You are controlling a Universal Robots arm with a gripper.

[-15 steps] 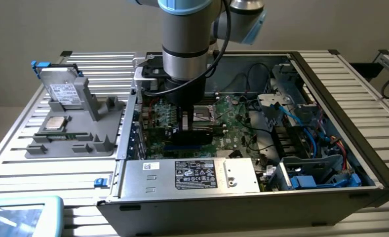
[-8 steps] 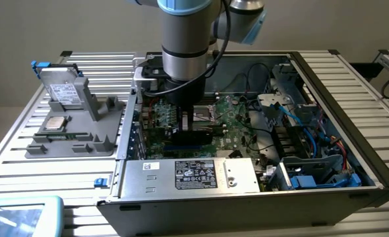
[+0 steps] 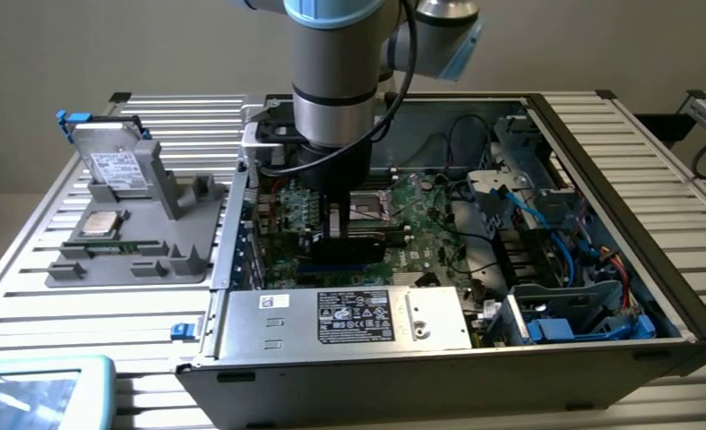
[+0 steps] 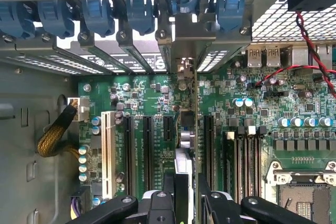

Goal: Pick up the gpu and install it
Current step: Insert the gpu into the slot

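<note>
The gpu (image 3: 356, 244) hangs upright inside the open computer case (image 3: 592, 179), just above the green motherboard (image 3: 431, 210). My gripper (image 3: 350, 217) reaches straight down into the case and is shut on its top edge. In the wrist view the gpu (image 4: 187, 129) shows edge-on, with the black fingers (image 4: 168, 195) on either side of it. My gripper (image 4: 185, 184) holds it in line with a slot between the black expansion slots (image 4: 148, 150). Its metal bracket (image 4: 184, 45) stands at the case's rear openings. Whether the card's edge is seated in a slot is hidden.
A silver power supply (image 3: 341, 318) lies along the case's near side. Blue cables and drive bays (image 3: 568, 260) crowd the exterior view's right. Outside, a grey holder (image 3: 150, 237) carries a hard drive (image 3: 116, 166). Memory slots (image 4: 241, 156) and the processor socket (image 4: 304, 192) flank the card.
</note>
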